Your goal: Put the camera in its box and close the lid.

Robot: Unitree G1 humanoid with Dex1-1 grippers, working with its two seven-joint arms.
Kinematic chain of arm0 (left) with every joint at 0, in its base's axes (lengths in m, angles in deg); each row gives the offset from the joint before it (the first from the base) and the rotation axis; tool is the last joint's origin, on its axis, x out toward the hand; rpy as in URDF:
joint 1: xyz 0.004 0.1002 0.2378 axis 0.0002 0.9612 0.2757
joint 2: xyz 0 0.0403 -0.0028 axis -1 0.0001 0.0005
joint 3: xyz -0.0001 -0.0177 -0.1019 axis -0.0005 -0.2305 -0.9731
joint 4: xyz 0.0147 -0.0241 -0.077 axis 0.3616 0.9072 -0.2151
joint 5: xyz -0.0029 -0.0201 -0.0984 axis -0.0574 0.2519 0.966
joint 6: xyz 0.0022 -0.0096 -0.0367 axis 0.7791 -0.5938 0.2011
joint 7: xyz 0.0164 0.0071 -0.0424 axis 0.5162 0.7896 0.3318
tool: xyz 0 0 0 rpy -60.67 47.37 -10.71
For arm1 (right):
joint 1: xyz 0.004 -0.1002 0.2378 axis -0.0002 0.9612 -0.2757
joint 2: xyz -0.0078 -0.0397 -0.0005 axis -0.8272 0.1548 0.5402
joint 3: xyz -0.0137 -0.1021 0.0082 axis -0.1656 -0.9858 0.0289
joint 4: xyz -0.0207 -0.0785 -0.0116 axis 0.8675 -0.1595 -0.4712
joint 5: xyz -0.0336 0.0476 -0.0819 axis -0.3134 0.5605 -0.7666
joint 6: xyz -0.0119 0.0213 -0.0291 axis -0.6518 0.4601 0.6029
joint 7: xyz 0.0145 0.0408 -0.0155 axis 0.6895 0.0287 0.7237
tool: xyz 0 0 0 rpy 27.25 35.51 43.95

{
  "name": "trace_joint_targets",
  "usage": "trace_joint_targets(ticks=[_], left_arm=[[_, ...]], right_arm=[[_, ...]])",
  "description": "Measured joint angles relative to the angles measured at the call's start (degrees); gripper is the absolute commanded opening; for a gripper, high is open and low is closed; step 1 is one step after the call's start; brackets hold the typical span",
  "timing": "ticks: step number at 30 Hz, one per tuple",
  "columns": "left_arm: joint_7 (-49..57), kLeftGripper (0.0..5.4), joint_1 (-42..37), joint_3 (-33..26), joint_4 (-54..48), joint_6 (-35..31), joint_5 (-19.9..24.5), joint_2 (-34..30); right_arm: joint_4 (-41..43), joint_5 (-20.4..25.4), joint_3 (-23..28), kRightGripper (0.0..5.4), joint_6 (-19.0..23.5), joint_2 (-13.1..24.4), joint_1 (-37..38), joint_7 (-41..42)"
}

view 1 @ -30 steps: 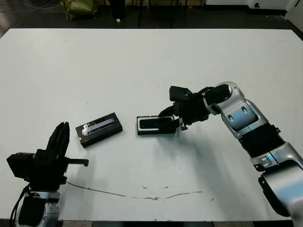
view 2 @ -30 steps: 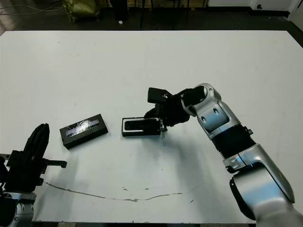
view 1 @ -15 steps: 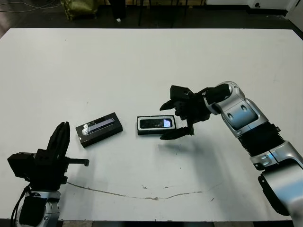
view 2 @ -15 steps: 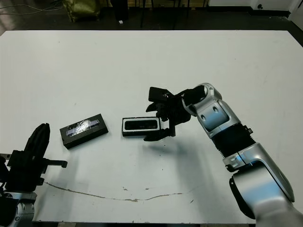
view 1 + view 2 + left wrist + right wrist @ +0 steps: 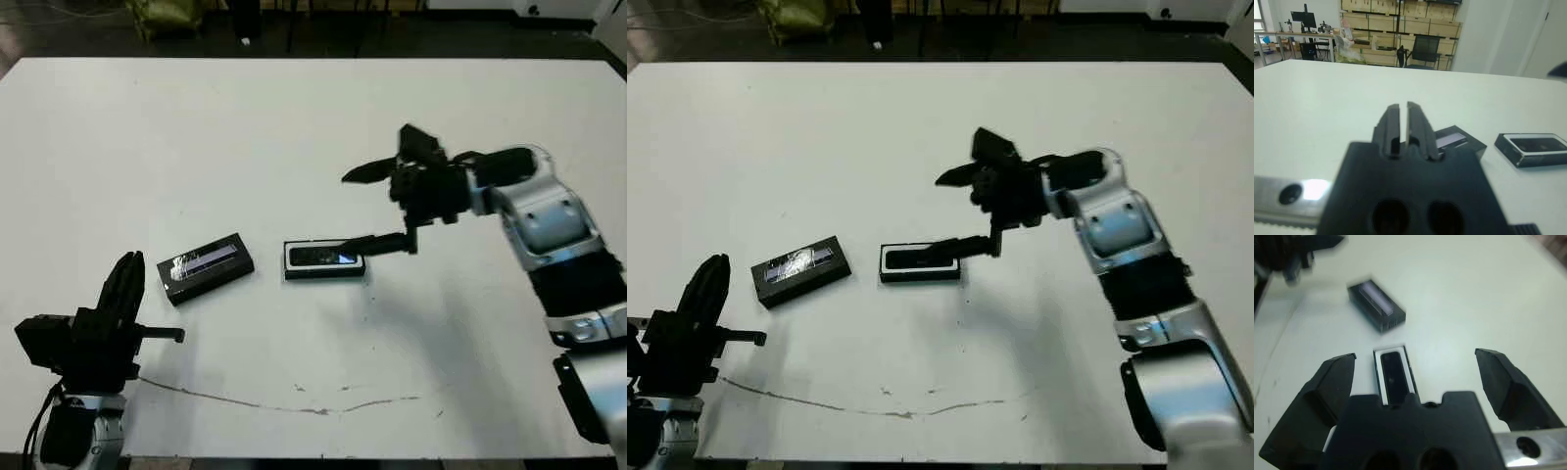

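1. The left claw (image 5: pixel 127 284) hangs low over the near left corner of the white bench (image 5: pixel 294 117), its two black fingers pressed narrowly together and holding nothing. It is well apart from every task thing.

2. The lid (image 5: pixel 205 267) lies flat on the bench, stripe up, just left of the box and not touching it. It sits at a slight angle to the box, so it would need turning to line up before it can close anything.

3. The box (image 5: pixel 324 260) sits near the bench's middle with the camera (image 5: pixel 323 257) lying inside it, white lining showing around the dark bar. That half of the job looks done.

4. The right claw (image 5: pixel 377 208) hovers above and just right of the box, spread wide and empty, one finger low near the box's right end.

5. Risks, as I judge them: that low finger could clip the box and slide it or tip the camera out. A skewed lid could sit crooked on the rim, or push the light tray along the bench instead of seating.
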Motion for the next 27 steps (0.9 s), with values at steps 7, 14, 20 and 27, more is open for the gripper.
trace_joint_targets(ticks=[7, 14, 20, 27], left_arm=[[-0.1, 0.00, 0.0, 0.1, 0.1, 0.6, -0.3, 0.0], [-0.1, 0.00, -0.1, -0.2, 0.3, 0.9, -0.2, -0.1], [0.0, 0.00, -0.6, -0.9, 0.3, 0.0, -0.1, -0.4], [-0.8, 0.00, -2.1, -1.1, 1.0, 0.0, 0.0, -0.8]], right_arm=[[15.2, 5.5, 12.4, 3.44, 1.1, -3.4, 15.0, -19.6], [24.7, 3.2, 19.3, 1.86, -7.6, -5.4, 32.4, -35.0], [27.5, 4.7, 24.5, 0.47, -16.0, -9.4, 48.2, -40.4], [31.3, 5.4, 25.8, 0.02, -27.2, -17.6, 62.0, -46.5]])
